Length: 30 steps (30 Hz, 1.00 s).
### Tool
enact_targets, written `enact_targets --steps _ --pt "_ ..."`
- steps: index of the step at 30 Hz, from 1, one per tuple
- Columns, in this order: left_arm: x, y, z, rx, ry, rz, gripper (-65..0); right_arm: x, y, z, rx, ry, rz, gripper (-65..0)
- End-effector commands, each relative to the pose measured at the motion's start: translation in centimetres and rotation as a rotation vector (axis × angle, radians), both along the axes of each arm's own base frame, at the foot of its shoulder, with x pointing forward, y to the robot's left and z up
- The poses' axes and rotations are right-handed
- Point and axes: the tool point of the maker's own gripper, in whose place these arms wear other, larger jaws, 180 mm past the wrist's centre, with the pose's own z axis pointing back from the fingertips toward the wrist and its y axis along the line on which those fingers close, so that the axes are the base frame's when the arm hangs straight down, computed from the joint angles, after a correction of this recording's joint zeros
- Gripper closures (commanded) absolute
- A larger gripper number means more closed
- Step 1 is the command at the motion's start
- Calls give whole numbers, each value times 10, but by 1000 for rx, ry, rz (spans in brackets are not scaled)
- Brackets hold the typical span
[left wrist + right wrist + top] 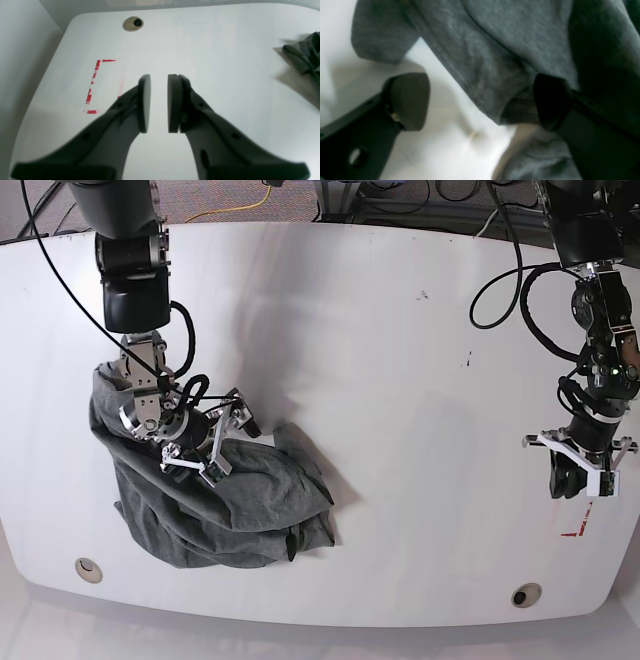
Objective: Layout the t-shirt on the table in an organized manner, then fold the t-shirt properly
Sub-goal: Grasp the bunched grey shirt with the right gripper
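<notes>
Base view: right hand (226, 442) spread wide over crumpled t-shirt (235, 505).

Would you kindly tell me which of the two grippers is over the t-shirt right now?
The right gripper, fingers spread over the crumpled grey t-shirt. The left gripper hangs far away above bare table, near the red tape.

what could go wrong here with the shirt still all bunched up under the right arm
The right gripper is wide open over a thick fold of the t-shirt; closing there may pinch several layers, so the heap lifts as a clump rather than spreading.

The left gripper hangs empty over bare table, far from the cloth, so a one-armed pull may drag the shirt toward the near edge.
</notes>
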Motion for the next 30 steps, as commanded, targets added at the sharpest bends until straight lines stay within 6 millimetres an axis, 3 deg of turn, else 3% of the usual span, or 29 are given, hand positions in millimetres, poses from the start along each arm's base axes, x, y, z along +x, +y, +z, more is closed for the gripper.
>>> enact_targets --steps 1,13,23,27,30 --pt "5 2 21 12 -65 -3 -107 17 0 22 18 -70 1 -558" --pt "5 4 22 12 -67 1 -107 31 -8 19 -66 -114 -41 -598" --pt "4 4 19 13 -61 1 -107 33 2 11 -88 -111 -56 -591" --pt "4 4 19 13 -61 1 -107 32 17 10 -63 -109 -48 -588" --pt "4 4 19 13 -61 1 -107 27 19 4 -62 -95 -46 -537"
